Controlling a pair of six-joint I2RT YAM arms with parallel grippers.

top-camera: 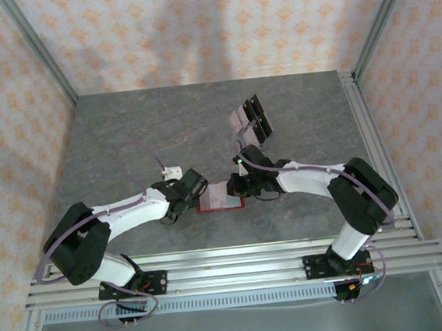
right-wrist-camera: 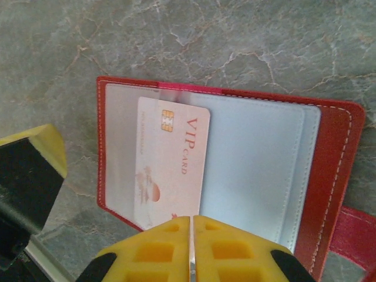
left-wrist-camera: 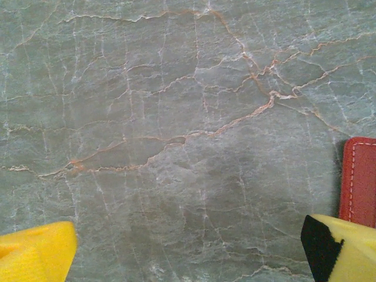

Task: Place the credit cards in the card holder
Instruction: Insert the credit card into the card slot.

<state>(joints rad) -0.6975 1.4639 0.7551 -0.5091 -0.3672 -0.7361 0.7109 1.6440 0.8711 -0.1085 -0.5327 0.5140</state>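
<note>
The card holder [right-wrist-camera: 335,153] lies open on the table, red outside with a pale greyish inside and clear pockets. A pale pink credit card [right-wrist-camera: 170,164] printed "VIP card" rests flat on its left half, its left part under a clear pocket. My right gripper [right-wrist-camera: 192,235] is shut, its yellow fingertips together at the card's near edge; I cannot tell whether they touch it. My left gripper [left-wrist-camera: 188,252] is open over bare table just left of the holder's red edge [left-wrist-camera: 359,179]. In the top view both grippers flank the holder [top-camera: 220,201].
More cards [top-camera: 240,117] lie in a small group at the back of the grey marble table [top-camera: 140,134], right of centre, with dark ones [top-camera: 260,126] beside them. Metal rails [top-camera: 365,120] border the table's right side and near edge.
</note>
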